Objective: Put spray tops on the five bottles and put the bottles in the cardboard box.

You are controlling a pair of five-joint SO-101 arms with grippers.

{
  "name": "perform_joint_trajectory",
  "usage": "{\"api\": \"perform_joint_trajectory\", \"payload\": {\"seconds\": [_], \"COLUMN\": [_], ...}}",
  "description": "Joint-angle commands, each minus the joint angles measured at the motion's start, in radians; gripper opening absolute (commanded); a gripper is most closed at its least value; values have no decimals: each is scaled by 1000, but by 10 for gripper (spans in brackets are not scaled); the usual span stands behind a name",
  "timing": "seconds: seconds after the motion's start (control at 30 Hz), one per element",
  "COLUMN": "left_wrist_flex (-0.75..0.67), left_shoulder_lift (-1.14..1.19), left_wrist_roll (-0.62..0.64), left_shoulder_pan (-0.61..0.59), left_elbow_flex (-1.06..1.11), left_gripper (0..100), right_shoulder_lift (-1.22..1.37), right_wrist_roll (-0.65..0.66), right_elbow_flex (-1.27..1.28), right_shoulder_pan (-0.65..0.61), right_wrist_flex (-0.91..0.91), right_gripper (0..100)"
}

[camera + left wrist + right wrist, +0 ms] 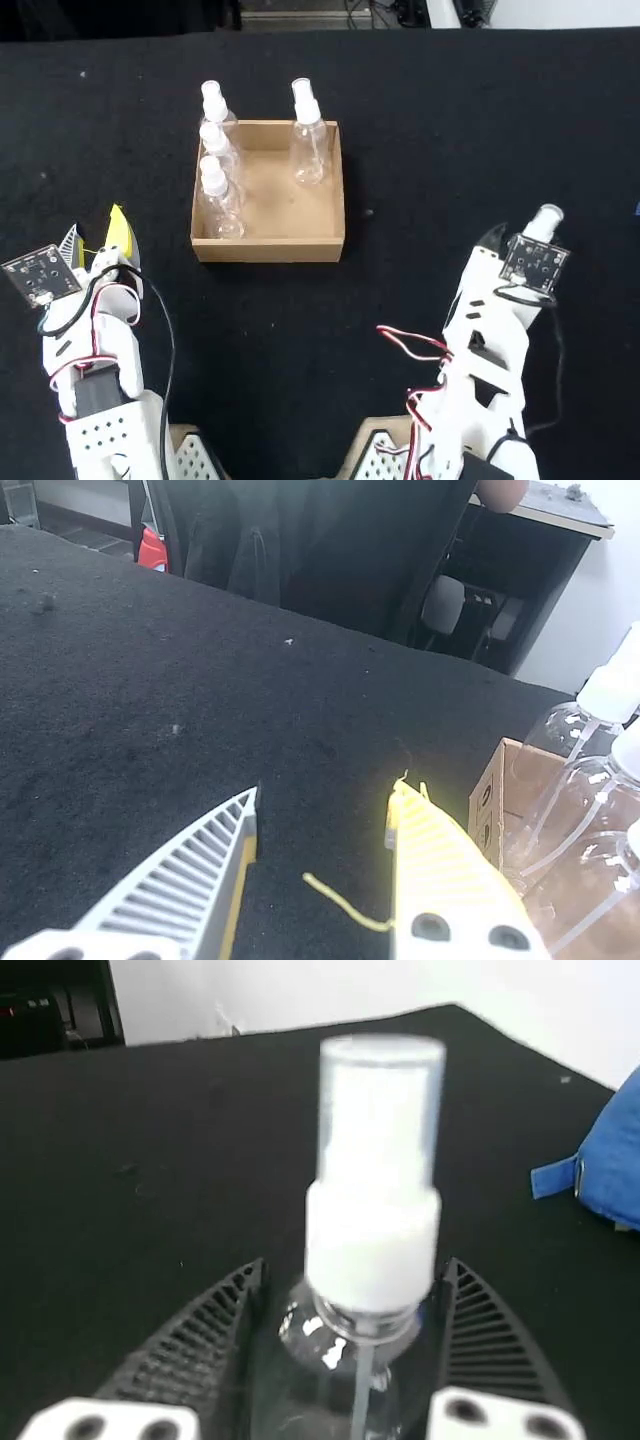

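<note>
The cardboard box sits at the table's middle back. Three clear bottles with white spray tops stand in a row along its left wall, and another bottle stands at its back right. My right gripper is at the front right, well apart from the box, still open around a further clear bottle whose white spray top sticks up. In the right wrist view this bottle stands between the black fingers. My left gripper is open left of the box, with nothing in it.
The box's corner and the bottles in it lie close beside my left gripper. A blue object lies on the black table to the right of the right gripper. Dark furniture stands behind the table.
</note>
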Motion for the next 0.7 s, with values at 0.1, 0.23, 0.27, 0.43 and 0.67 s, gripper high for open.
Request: {"api": "perform_joint_trajectory", "payload": {"seconds": [0.1, 0.23, 0.27, 0.43, 0.67], "left_wrist_flex": [-6, -6, -6, -6, -6], "left_shoulder_lift": [-15, -15, -15, -15, -15], "left_wrist_roll": [-3, -3, -3, -3, -3], "left_shoulder_pan": [4, 4, 4, 4, 4], "left_elbow_flex": [22, 22, 22, 22, 22], "left_gripper": [192, 192, 193, 193, 193], "right_shoulder_lift": [-19, -19, -19, -19, -19], "right_wrist_roll": [11, 11, 11, 11, 12], "right_elbow_flex": [1, 1, 1, -12, 2], "right_shoulder_pan": [-17, -15, -15, -15, -15], "right_wrist_flex": [51, 46, 46, 0, -3], "right_gripper": [240, 240, 240, 240, 141]}}
